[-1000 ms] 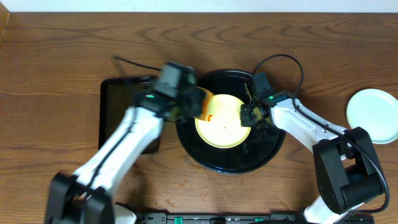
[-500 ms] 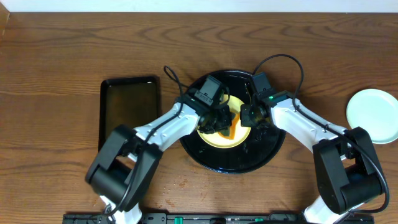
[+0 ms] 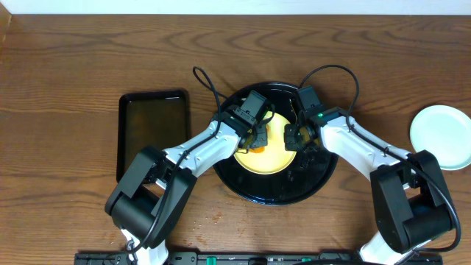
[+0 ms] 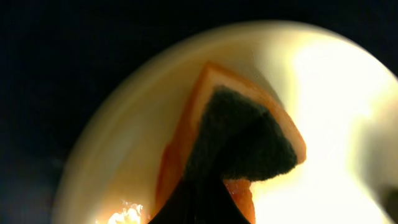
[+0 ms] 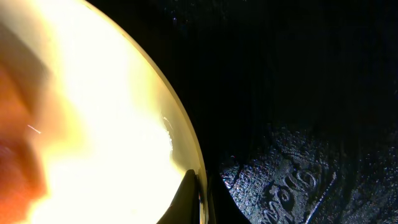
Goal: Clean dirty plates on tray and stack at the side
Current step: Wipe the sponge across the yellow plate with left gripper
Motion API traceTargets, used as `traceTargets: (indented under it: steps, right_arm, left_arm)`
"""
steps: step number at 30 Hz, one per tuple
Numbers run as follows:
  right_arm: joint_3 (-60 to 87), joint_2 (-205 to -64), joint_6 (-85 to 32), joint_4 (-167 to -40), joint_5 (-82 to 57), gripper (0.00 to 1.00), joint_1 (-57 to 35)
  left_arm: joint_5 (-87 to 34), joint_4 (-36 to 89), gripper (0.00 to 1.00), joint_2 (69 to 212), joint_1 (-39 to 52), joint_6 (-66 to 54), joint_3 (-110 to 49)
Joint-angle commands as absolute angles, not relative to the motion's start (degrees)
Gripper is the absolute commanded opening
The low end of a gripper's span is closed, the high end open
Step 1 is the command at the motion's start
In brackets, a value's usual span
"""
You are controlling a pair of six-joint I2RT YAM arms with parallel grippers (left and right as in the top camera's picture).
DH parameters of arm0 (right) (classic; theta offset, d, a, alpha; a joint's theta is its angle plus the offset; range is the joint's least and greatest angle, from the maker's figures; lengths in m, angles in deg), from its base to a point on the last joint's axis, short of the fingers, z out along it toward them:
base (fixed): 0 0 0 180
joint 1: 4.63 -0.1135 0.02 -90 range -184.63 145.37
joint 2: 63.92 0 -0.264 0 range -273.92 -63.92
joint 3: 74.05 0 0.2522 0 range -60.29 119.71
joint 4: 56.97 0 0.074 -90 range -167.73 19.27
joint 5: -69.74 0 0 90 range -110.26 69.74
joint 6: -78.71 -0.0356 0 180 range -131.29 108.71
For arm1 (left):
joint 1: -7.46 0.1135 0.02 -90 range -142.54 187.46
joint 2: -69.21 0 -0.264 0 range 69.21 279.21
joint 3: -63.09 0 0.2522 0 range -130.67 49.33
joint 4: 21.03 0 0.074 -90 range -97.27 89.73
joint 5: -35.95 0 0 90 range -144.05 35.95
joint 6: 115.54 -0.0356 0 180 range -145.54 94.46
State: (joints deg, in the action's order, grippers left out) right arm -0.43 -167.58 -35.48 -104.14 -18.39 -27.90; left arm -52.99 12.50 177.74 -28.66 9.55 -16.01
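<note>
Yellow plate [image 3: 271, 156] is seen lying flat in the middle of the round black tray [image 3: 313, 180], at the centre of the table [image 3: 66, 88]. Vs. 1 s ago, the left gripper [image 3: 255, 137] has been brought from the tray's left rim onto the plate. In the last half sec. it was shifted a bit back, toward the plate's upper-left part. An orange sponge [image 4: 245, 146] w/ a dark scrub face is held between its jaws and pressed on the plate surface, so the wiping is judged to be under way, not finished.

The right gripper [image 3: 294, 138] has not been moved. Its jaws are closed narrow on the plate's right rim, so the plate is prob. being steadied during the scrub. Stacking is not yet begun for this plate. A mint plate [image 3: 440, 138] lies at the table's right edge, well apart from the tray.

The red smears seen before on the plate's left part are now covered by the left gripper, so it cannot be told if they are removed. In the left wrist view the fingers are hardly separated from the dark sponge face. The right wrist view is overexposed, w/ an orange blur at its left edge, prob. the sponge. The mint plate is cut by the frame edge, and it cannot be told if it is one plate or two stacked.
</note>
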Motion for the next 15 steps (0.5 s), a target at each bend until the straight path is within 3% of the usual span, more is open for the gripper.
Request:
traceTargets:
  steps: [1,9,15]
  right_arm:
    - [-1.9,-170.0,-35.9,-105.8,-22.4,0.01,-28.0]
    - [-2.0,-171.9,-35.9,-106.1,-22.4,0.01,-28.0]
    - [-2.0,-171.9,-35.9,-106.3,-22.4,0.01,-28.0]
  left_arm:
    - [-72.5,13.5,0.08,178.8,-27.8,2.1,-15.5]
    - [-89.2,13.2,0.07,178.7,-27.8,-3.4,-16.2]
    - [-91.4,16.9,0.07,174.9,-27.7,-3.4,-19.2]
